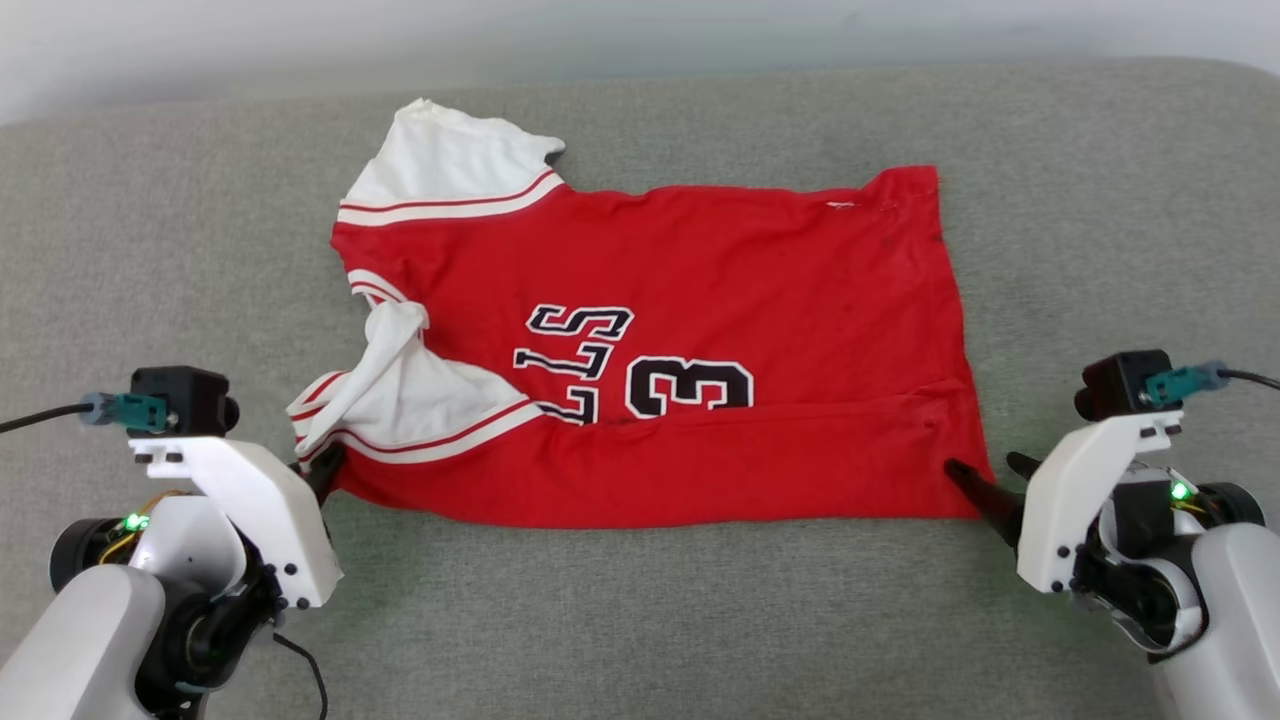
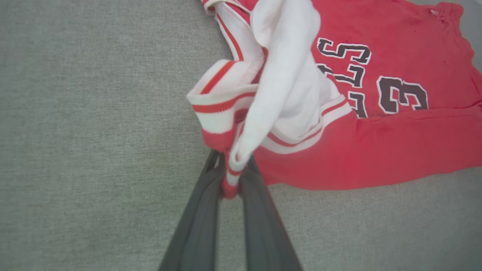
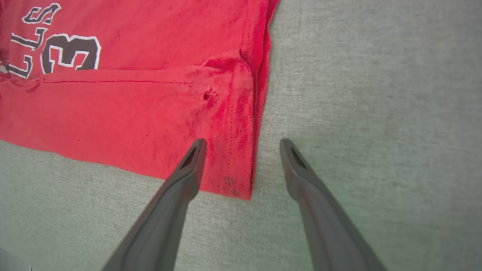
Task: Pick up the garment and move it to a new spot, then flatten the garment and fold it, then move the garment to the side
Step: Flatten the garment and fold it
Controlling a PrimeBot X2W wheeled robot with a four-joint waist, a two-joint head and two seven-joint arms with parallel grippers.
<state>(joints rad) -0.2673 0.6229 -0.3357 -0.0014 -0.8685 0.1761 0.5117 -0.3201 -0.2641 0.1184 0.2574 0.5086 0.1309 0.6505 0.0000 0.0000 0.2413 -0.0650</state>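
a: where's the left gripper?
b: near left, its fingers pressed together, pinching a striped edge of the garment.
a: and the right gripper?
b: near right, dark fingers spread wide, gripping nothing, tips aimed left and slightly far.
a: the arms?
b: the left forearm and right forearm rise from the near corners, white wrists angled inward.

Garment — red body, white sleeves edged with red-and-white stripes, black lettering outlined in white; surface — plain heathered grey.
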